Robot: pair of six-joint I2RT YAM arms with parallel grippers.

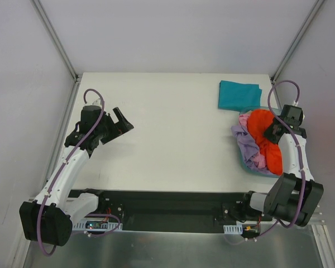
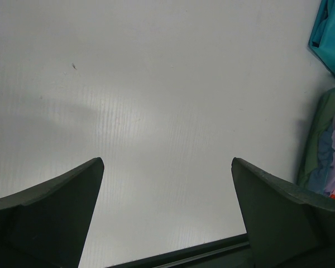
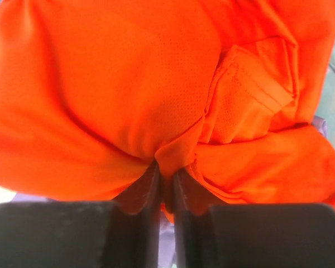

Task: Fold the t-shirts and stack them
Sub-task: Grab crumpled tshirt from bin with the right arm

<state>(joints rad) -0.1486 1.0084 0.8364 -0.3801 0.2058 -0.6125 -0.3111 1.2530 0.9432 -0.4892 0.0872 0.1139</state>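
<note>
A heap of t-shirts lies at the table's right side, with a bright orange-red t-shirt [image 1: 266, 139] on top of lavender [image 1: 247, 142] and pink [image 1: 258, 160] ones. My right gripper [image 1: 272, 133] is down on this heap, shut on a pinched fold of the orange-red t-shirt [image 3: 168, 159], which fills the right wrist view. A teal t-shirt [image 1: 239, 94] lies folded flat at the back right, its corner [image 2: 330, 33] showing in the left wrist view. My left gripper [image 1: 121, 119] hovers open over bare table on the left, nothing between its fingers [image 2: 167, 167].
A translucent blue tub edge [image 1: 251, 166] shows under the heap; its rim [image 2: 318, 139] appears at the right of the left wrist view. White walls and metal corner posts [image 1: 56, 39] enclose the table [image 1: 167, 134]. A black rail [image 1: 167, 204] runs along the near edge.
</note>
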